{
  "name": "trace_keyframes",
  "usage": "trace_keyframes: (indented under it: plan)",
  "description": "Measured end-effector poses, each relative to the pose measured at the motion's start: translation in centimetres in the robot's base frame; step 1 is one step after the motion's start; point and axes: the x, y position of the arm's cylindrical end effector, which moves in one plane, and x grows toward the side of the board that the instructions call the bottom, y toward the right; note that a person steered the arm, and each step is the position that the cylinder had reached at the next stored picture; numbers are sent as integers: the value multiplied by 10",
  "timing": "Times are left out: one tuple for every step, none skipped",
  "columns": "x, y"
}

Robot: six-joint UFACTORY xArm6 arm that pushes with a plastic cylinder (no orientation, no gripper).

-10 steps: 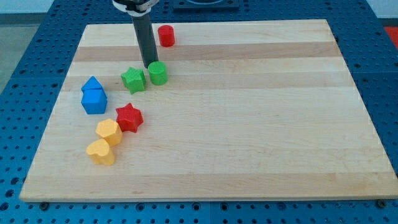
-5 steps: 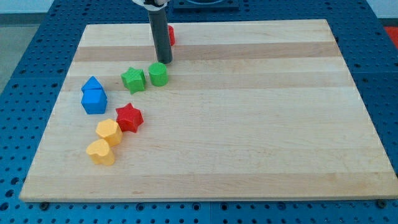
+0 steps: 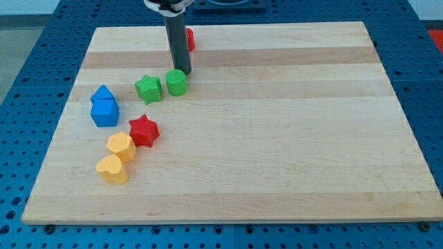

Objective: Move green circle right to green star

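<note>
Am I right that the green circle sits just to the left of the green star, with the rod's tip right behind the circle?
Not quite: in the camera view the green circle sits just to the right of the green star. My tip is indeed right behind the circle.

the wooden board [image 3: 277, 138] lies open over its whole right side and bottom, so passage there is free. all obstacles crowd the view's left. my tip [image 3: 184, 71] stands just behind the green circle [image 3: 176, 82], which sits just right of the green star [image 3: 148, 88], a narrow gap between them. the red cylinder [image 3: 189, 39] is partly hidden behind the rod. lower left, the two blue blocks [image 3: 104, 106], red star [image 3: 143, 130] and two yellow blocks [image 3: 116, 158] form a curved barrier.
</note>
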Motion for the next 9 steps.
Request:
trace_keyframes:
  plan:
    - [0,0]
    - [3,0]
    - [6,0]
    - [9,0]
    - [9,0]
    - [13,0]
    - [14,0]
    - [16,0]
    - [16,0]
